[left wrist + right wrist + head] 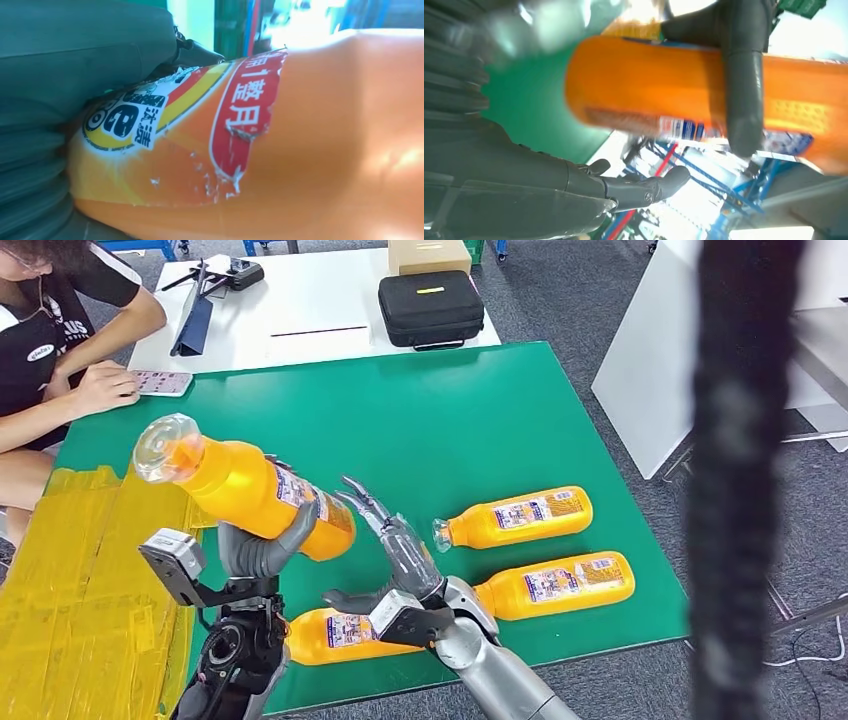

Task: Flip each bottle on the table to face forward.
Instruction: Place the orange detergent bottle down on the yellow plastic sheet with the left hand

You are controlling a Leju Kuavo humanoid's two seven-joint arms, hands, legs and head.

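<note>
My left hand point(258, 548) grips an orange bottle point(245, 485) lifted above the green mat, its clear cap pointing up and to the left. Up close, that bottle's torn red and yellow label point(210, 120) shows beside my left hand point(75, 65). My right hand point(395, 545) is open, fingers spread, just right of the held bottle's base. From the right wrist, the bottle point(664, 85) appears with a left-hand finger point(741, 90) across it and my right hand point(574, 185) below. Three more orange bottles lie on the mat: one point(520, 517) and another point(560, 585) to the right, a third point(340, 632) under my arms.
The green mat point(400, 420) ends in yellow tape point(70, 570) on the left. A person point(60, 330) sits at the far left with a hand near a phone point(160, 383). A black case point(430, 308) rests on the white table behind. A dark blurred cable point(740, 490) hangs at right.
</note>
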